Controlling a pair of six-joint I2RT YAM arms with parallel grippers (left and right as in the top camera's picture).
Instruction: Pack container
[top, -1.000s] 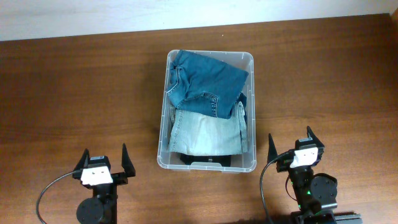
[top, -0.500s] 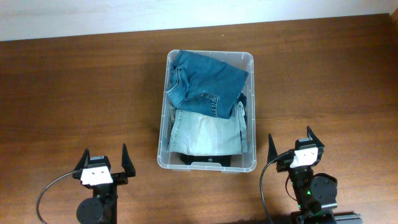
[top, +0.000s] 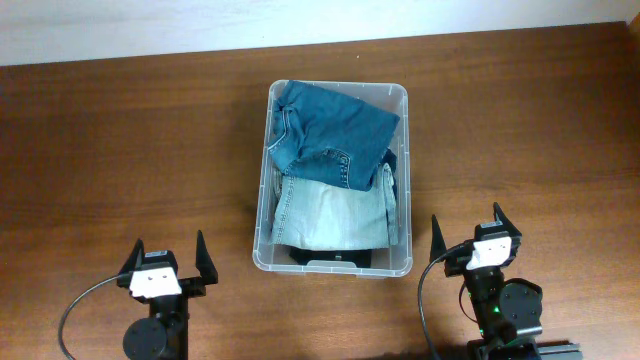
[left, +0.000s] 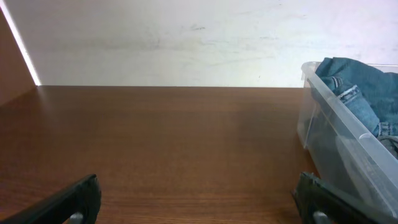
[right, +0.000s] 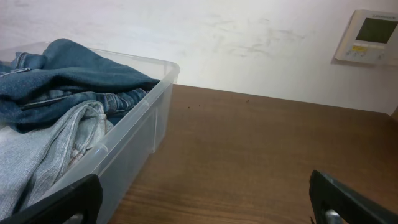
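Left gripper (top: 168, 250): fingers spread, nothing held, parked at the near table edge. The container sits at its 2 o'clock, apart.
Container (top: 262, 200): mid-table (top: 120, 150), between the two arms. Dark denim (top: 330, 125) fills its 12 o'clock end and pale denim (top: 330, 215) its 6 o'clock end.
Right gripper (top: 468, 222): fingers spread, empty. The container is at its 10 o'clock, near but not touching.
Progress: I judge packing done or nearly so. No further garment shows outside the container, and no lid is in view.

Jeans (top: 330, 130) hide the container (top: 340, 87) base.
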